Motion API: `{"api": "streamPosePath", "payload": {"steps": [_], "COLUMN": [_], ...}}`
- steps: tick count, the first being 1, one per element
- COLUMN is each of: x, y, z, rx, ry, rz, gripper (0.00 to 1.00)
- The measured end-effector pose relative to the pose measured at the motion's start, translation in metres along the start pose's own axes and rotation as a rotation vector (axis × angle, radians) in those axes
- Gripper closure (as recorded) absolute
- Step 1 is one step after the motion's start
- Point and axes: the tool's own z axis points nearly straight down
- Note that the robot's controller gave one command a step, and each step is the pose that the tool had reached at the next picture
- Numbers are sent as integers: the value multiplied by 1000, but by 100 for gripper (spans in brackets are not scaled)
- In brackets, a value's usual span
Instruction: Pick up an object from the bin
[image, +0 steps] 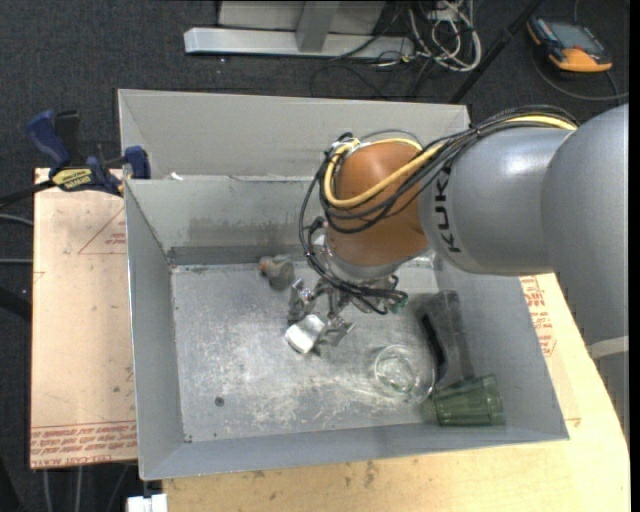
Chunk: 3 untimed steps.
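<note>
Standing beside the grey metal bin (225, 385), I am watching the big silver arm (520, 195) reaching in from the right. Its orange wrist cover (375, 205), wrapped in looping cables, is hanging over the middle of the floor. The bin is holding only a few loose things, lying well apart and not heaped.

A long black object (445, 330) is lying along the right side, running from near the wrist toward the front corner. Just past its near end, a dark green tumbler (466, 402) is lying on its side in the front right corner, touching or nearly touching it. Left of the tumbler, a clear glass (397, 368) is resting on the floor, and the scuffed metal is showing through its wall. I cannot tell what, if anything, either vessel is carrying.

The gripper (320, 325) is reaching down below the orange cover to the centre of the floor. A small white cylindrical piece (303, 338) is sitting right at its tip, on its left side. Whether the gripper is closed on the piece or merely standing against it, I cannot tell.

Farther back, near the rear wall, a little brownish lump (273, 267) is lying alone.
</note>
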Motion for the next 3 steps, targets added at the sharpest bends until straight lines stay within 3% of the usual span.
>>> {"api": "streamPosePath", "payload": {"steps": [3], "x": [-1], "y": [1], "z": [-29], "rx": [1], "ry": [-9], "rz": [1], "gripper": [100]}}
